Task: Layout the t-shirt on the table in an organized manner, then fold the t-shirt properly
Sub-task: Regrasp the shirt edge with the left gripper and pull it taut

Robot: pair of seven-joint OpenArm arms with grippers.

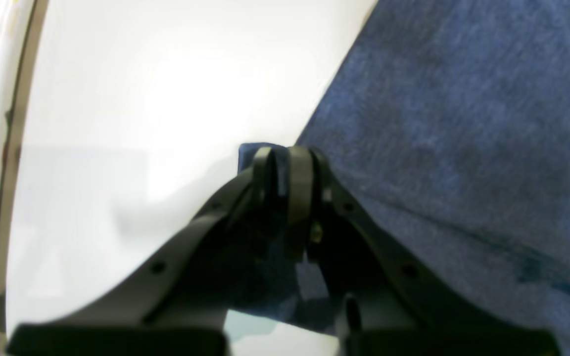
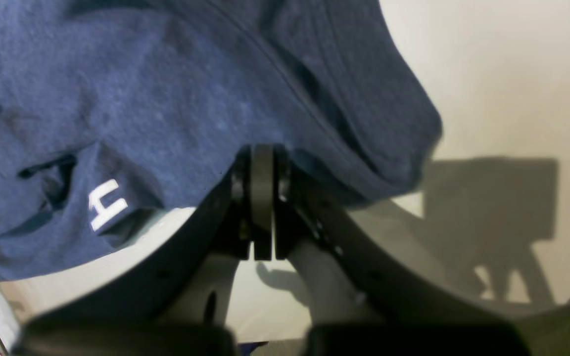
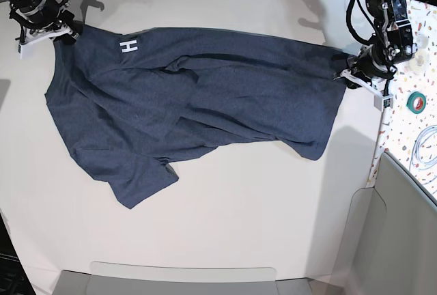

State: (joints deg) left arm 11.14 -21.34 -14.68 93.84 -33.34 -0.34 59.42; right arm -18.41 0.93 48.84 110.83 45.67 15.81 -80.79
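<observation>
A: Where do we find the t-shirt [image 3: 198,97] right now?

B: We see it stretched across the upper half of the table [image 3: 239,220], running from about ten o'clock to three o'clock in the base view. Its far edge is pulled into a fairly straight line between our two arms, while the rest sags toward six o'clock in loose folds, with one sleeve [image 3: 140,182] lying flat near seven o'clock.

A: What does our left gripper [image 1: 287,163] have?

B: Its jaws stand narrow, pinched on a small tab of blue cloth at the shirt's edge. In the left wrist view the fabric fills the side toward three o'clock, and bare white table lies toward nine o'clock. In the base view this gripper sits at three o'clock, close to the table's edge, next to the speckled strip [image 3: 416,114] that bears a green tape roll [image 3: 417,100].

A: And our right gripper [image 2: 261,163]?

B: We see it fully closed on the shirt's edge at the ten o'clock corner. The cloth drapes away from its fingertips toward twelve o'clock in the right wrist view.

A: Any lettering visible?

B: Only a white letter H [image 3: 128,46], just beside the right gripper where the fabric turns over. The rest of the cloth facing us looks plain.
</observation>
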